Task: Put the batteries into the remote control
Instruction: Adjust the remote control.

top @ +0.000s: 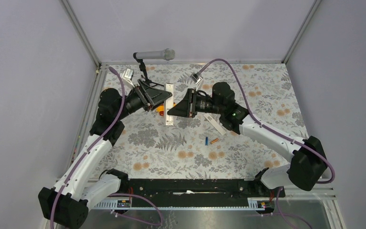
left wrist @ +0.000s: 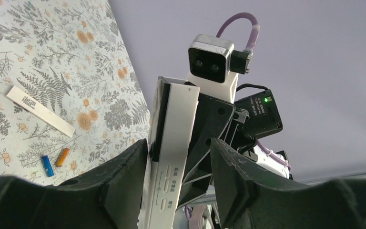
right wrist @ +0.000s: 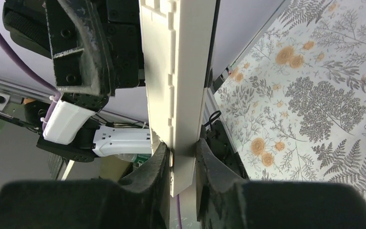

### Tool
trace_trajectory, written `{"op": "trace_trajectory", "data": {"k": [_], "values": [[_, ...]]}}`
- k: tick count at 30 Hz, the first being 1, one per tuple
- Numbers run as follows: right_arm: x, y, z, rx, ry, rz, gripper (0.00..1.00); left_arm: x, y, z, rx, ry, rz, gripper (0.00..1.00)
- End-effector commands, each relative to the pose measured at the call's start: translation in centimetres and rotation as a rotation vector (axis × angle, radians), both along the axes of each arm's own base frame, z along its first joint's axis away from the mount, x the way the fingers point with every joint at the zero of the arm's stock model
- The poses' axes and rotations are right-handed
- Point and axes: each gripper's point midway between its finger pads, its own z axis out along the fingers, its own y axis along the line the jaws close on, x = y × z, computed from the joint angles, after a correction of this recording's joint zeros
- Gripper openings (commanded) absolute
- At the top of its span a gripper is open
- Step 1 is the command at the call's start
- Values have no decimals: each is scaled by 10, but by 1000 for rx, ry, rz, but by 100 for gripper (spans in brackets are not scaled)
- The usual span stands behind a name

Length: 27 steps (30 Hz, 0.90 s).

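Right jaws clamp the remote control [right wrist: 181, 71] at one end, raised off the desk [top: 171, 152] — left jaws apart around it, one finger [left wrist: 124, 171] touching. Blue battery [left wrist: 47, 165] and orange battery [left wrist: 62, 157] lie on the desk near the back cover [left wrist: 40, 110].

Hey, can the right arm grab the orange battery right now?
Probably not yet: the right gripper has its jaws closed on the remote control. The orange battery itself lies uncovered beside the blue battery.
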Motion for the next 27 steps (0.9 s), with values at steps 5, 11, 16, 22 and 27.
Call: {"op": "trace_trajectory", "data": {"k": [5, 11, 16, 22, 27], "values": [[-1, 7, 21, 9, 5, 40, 3, -1, -1, -4, 145, -72, -28, 54], [-7, 9, 14, -53, -7, 107, 4, 0, -3, -6, 186, -83, -57, 30], [-7, 7, 9, -92, -12, 109, 55, 5, -4, -13, 214, -76, -63, 0], [11, -18, 20, -105, -49, -80, 93, 16, 16, -19, 364, -146, 31, 0], [33, -57, -48, -386, 52, -308, 84, 32, 46, -32, 460, -137, 169, 0]]}}
